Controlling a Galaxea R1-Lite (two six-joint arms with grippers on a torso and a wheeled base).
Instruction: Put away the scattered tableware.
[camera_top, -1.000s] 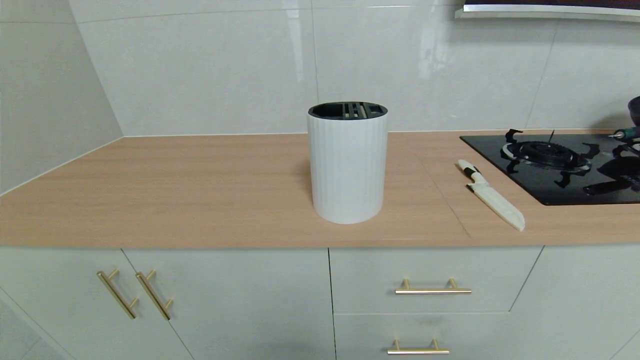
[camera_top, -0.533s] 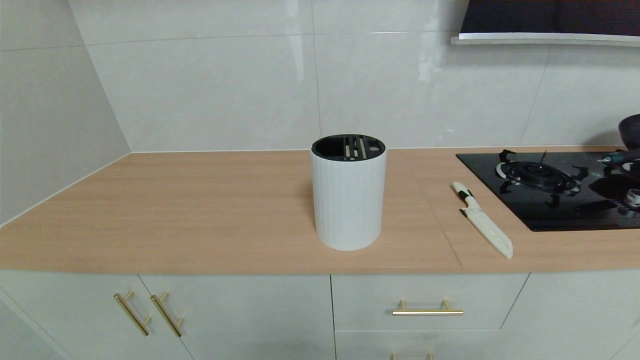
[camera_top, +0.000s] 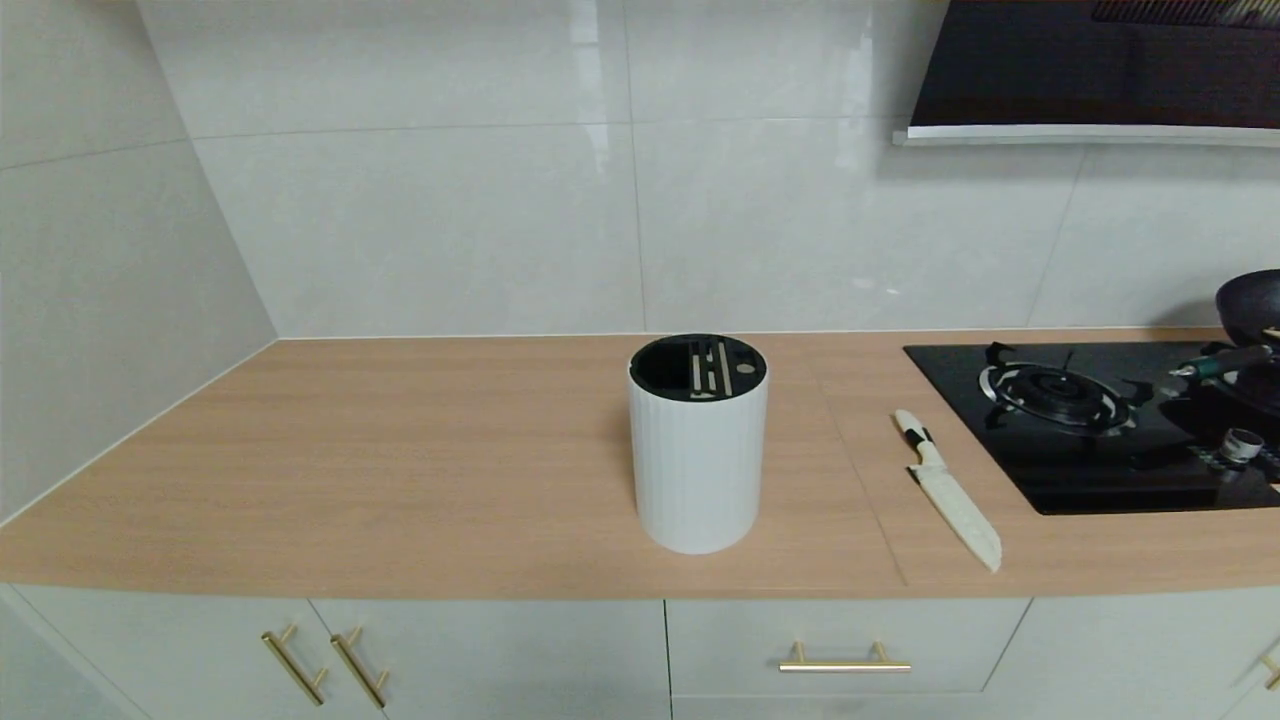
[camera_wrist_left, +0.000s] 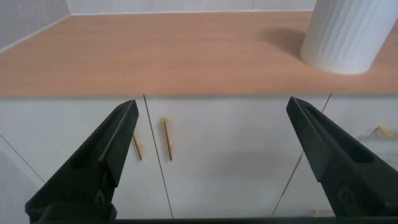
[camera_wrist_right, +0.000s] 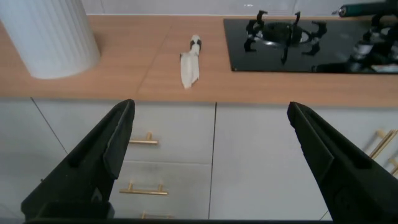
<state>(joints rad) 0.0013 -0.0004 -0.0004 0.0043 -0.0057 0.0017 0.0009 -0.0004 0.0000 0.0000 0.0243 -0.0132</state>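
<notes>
Left gripper sits low, in front of and below the holder, on its left side, facing the cabinet doors. Its fingers are spread wide, nothing between them. Right gripper is at the same low level, on the holder's right, facing the drawer fronts. Its fingers are also spread wide and hold nothing.

Holder: white ribbed cylinder, upright on the bench, near the front edge. The black top insert has a round opening and narrow slots. No tableware in it that can be seen.

Knife lies flat on the bench right of the holder, well apart from it, between holder and hob. White blade, white-and-black handle. The tip points to the bench's front edge, the handle toward the wall. It touches neither holder nor hob.

Hob is black, further right of the holder, with a burner grate. A dark pan is at the hob's far right. Tiled wall behind the holder, hood above the hob.
</notes>
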